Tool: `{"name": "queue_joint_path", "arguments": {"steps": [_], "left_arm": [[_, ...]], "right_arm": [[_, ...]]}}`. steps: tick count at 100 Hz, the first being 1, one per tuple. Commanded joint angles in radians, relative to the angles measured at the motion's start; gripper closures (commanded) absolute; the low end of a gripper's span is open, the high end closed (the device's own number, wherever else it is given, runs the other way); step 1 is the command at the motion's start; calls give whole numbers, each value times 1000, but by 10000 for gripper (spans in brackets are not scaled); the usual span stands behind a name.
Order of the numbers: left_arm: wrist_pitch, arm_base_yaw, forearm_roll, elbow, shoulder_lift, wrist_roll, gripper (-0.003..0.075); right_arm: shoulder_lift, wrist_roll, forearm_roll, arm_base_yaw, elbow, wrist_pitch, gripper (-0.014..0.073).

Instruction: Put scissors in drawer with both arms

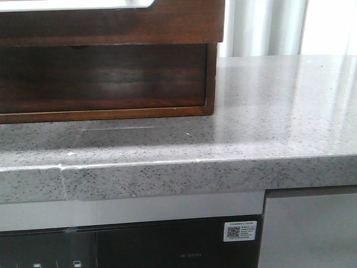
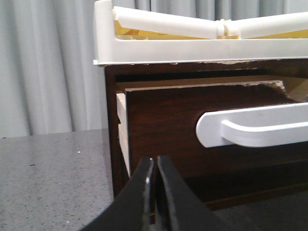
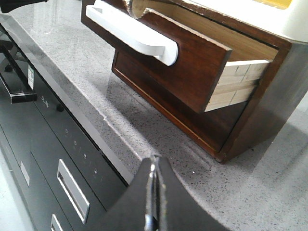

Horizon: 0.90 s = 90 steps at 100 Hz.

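- The drawer (image 3: 192, 57) is pulled partway out of a dark brown wooden cabinet (image 3: 260, 110); its glossy front panel stands proud of the cabinet face, and its pale wooden side wall (image 3: 238, 84) shows behind the panel.
- A white bar handle (image 3: 137, 31) runs across the drawer front; in the left wrist view the same handle (image 2: 255, 130) sticks out from the panel (image 2: 163, 125).
- The scissors appear in none of the 3 views, so I cannot tell where they lie.
- A white tray-like top (image 2: 192, 38) sits on the cabinet, with yellowish parts inside it.
- Below the drawer, the cabinet has an open dark recess (image 1: 106, 75), seen straight on in the front view.
- The cabinet stands on a grey speckled stone countertop (image 1: 268, 111), near its front edge.
- The left gripper (image 2: 155, 166) hangs just in front of the drawer's end corner, low by the counter; its 2 black fingers (image 2: 144, 187) are pressed together with nothing between them.
- The right gripper (image 3: 154, 166) hovers over the counter edge, apart from the cabinet's corner; its fingers (image 3: 166, 192) meet at the tips and hold nothing.
- Under the countertop sits a black glossy appliance front (image 1: 139, 245) with a small white QR label (image 1: 240, 230), and a grey panel (image 1: 309, 229) stands beside it.
- Pale curtains (image 2: 48, 67) hang behind the counter.
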Motion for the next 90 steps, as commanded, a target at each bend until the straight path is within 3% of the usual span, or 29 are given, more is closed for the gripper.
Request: {"name": "queue_joint_path", "arguments": {"steps": [1,13,26,51,61,90], "left_arm": [[-71,28,-48,-28,4,82,740],[-73,75,-152,-28,3,233,740],[-66,133,-195,-28,-2,262,740],[-86,200,-232,55,-36,260,740],[-104,200,-224,93,-36,188,740],[123,200,-227,93,-36,100,740]], "right_arm": [[6,2,9,1,-28,-80,659],[6,2,9,1,-28,-80,659],[6,2,9,1,-28,-80,659],[6,2,9,1,-28,-80,659],[6,2,9,1,-28,-80,659],[6,2,9,1,-28,-80,659]]}}
